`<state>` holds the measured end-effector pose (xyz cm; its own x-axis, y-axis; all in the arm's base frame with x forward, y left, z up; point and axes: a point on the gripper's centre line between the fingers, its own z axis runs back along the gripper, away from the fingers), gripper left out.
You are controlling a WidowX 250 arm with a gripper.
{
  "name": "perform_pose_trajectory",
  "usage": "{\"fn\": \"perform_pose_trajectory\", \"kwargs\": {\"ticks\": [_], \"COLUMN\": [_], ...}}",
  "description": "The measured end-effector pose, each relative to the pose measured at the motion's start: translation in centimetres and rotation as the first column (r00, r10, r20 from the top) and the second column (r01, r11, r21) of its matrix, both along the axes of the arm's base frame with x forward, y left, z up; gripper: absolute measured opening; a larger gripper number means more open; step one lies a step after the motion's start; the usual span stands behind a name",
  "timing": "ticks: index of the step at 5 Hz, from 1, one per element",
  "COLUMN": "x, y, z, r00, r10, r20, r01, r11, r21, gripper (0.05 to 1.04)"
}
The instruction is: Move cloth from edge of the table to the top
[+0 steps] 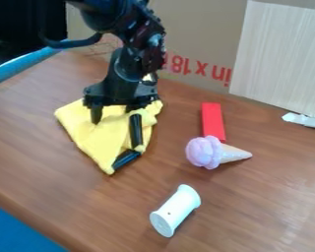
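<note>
Brown wooden tabletop (pixel 252 216), one yellow cloth (pixel 101 140), rumpled, left of centre, black gripper (pixel 115 122) over it, fingers wide apart, red block (pixel 212 120) and toy ice-cream cone (pixel 209 153) right of centre, white spool (pixel 176 210) lower centre, cardboard (pixel 200 29) along the top.

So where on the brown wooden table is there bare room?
The table is bare at the picture's left, beside the yellow cloth, and lower right, past the white spool and pink toy cone. It's crowded where the black gripper hangs over the cloth, and around the cone and red block.
</note>
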<state>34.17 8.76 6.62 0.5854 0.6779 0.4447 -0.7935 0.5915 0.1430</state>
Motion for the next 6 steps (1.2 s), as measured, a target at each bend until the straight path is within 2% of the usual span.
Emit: {"fn": "perform_pose_trajectory", "kwargs": {"ticks": [2, 6], "x": [-0.5, -6.5], "y": [-0.1, -3.1], "z": [-0.3, -0.8], "r00": [1.000, 0.980], "r10": [0.006, -0.196], "r20": [0.000, -0.021], "r01": [-0.006, 0.196], "r11": [1.000, 0.981], "r21": [-0.009, -0.001], "gripper": [0.998, 0.998]}}
